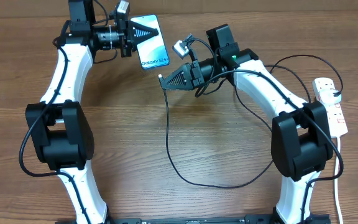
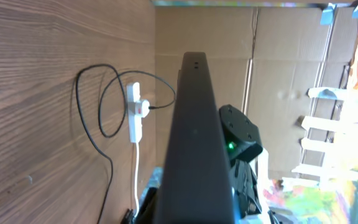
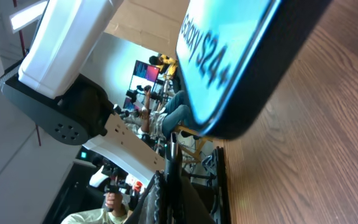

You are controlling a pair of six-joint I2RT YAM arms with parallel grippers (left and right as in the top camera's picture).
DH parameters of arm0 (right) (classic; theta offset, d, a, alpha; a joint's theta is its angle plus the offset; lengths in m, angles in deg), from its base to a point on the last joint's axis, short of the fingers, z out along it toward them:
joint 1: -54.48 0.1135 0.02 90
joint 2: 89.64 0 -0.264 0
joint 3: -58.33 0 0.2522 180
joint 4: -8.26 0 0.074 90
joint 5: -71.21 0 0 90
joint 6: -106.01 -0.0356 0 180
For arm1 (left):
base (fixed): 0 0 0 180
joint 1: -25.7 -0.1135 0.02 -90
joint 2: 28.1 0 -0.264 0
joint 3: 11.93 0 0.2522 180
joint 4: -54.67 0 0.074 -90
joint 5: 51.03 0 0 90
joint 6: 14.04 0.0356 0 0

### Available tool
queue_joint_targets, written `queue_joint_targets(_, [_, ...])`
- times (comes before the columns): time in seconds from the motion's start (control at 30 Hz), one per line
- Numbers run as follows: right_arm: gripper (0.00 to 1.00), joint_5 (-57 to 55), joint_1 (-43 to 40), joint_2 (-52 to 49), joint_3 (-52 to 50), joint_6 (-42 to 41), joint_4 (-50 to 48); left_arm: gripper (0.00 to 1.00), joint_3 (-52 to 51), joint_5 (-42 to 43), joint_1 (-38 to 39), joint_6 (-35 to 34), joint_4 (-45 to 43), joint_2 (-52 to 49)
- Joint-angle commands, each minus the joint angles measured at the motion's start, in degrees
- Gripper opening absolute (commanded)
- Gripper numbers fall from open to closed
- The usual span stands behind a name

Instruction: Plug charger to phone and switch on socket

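Note:
The phone, with its light-blue screen up, is held at the table's back by my left gripper, which is shut on its far end. In the left wrist view only its dark edge shows. My right gripper is shut on the charger's black connector tip, just short of the phone's near end and apart from it. The charger cable loops down the table and back up towards the socket, a white power strip with red switches at the right edge, which also shows in the left wrist view.
The socket's white cord runs down to the front edge at the right. The black cable loop lies on the wood between the arms. Cardboard boxes stand beyond the table.

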Motion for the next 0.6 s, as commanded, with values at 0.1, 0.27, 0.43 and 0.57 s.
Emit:
queue_joint_targets(0.1, [0.04,1.4,-0.2,1.6,0.7,-3.8,-3.2,0.04,0.3,5.1,1.0,1.7,-0.2,1.8])
queue_joint_targets(0.27, [0.04,1.3,-0.2,1.6,0.7,-4.1,-4.1,0.04,0.3,5.1,1.1,1.8,-0.2,1.8])
queue_joint_targets(0.43, [0.04,0.9,-0.2,1.6,0.7,-4.1,-4.5,0.04,0.3,5.1,1.2,1.8,-0.2,1.8])
queue_joint_targets(0.57, [0.04,0.6,-0.2,1.6,0.7,-4.2,-5.4,0.04,0.3,5.1,1.4,2.2,-0.2,1.8])
